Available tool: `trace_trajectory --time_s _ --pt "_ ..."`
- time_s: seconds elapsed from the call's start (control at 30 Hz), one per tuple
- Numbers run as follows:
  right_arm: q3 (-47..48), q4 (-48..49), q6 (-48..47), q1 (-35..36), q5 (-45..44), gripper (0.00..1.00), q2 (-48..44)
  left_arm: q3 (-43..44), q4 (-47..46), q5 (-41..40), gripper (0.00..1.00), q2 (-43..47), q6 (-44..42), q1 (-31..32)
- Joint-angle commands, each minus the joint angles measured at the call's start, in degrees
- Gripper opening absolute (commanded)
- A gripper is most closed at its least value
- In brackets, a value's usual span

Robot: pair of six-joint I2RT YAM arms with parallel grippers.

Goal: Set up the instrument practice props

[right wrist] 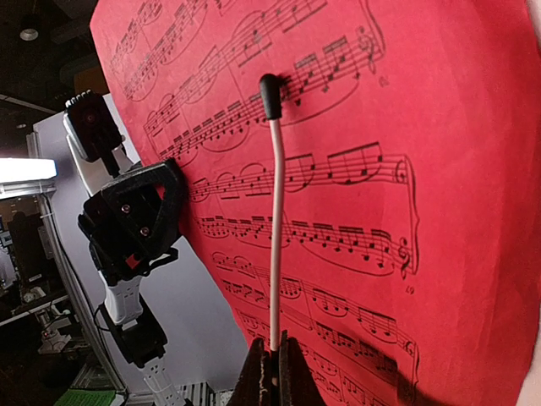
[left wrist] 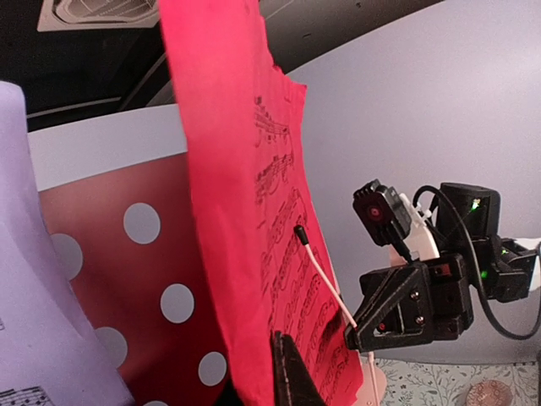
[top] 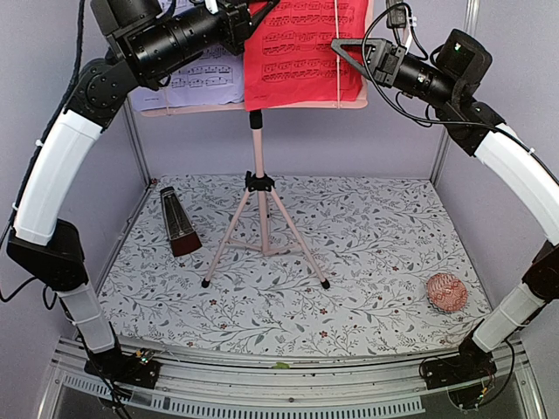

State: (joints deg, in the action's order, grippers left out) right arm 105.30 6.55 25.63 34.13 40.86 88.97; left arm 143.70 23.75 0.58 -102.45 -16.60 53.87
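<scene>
Right jaws first: clenched tight, pinching the thin white page-holder wire partway up. The wire's black tip sits over the staves of the red sheet; whether it presses the paper or stands just off it, I can't tell. Across the sheet, the left jaws are at its upper left edge, with one dark finger right beside the paper. Gripping or letting go? Can't tell from here.

So the step in hand looks like securing the red sheet on the perforated pink panel, next to the lilac sheet, which lies flat on the left half. The pink tripod stand is planted mid-desk toward the far edge, the metronome upright near the left edge of the desk, and the knitted ball off by the near right corner.

Next, I'd say: ease the wire down onto the page, then free the paper gently, so that the light stand doesn't rock.
</scene>
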Motion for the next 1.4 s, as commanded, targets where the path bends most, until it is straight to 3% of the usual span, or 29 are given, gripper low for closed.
trace_trajectory --time_s 0.0,0.7,1.0,1.37 --pt "-1.1 -1.3 -0.4 0.3 1.3 0.0 -0.2 1.8 -2.0 -1.1 0.06 -1.7 -1.0 -0.4" --pt "-1.0 -1.5 0.0 0.6 1.1 0.0 0.5 0.6 -9.6 -5.2 0.1 -2.8 0.6 -0.4" --pt "-0.9 -2.0 -0.3 1.0 1.2 0.0 0.9 0.1 -11.0 -4.5 0.01 -3.9 1.0 -0.4" --pt "-0.3 -3.4 -0.9 1.5 0.1 0.0 1.2 0.0 -12.1 -3.8 0.0 -4.7 1.3 -0.4"
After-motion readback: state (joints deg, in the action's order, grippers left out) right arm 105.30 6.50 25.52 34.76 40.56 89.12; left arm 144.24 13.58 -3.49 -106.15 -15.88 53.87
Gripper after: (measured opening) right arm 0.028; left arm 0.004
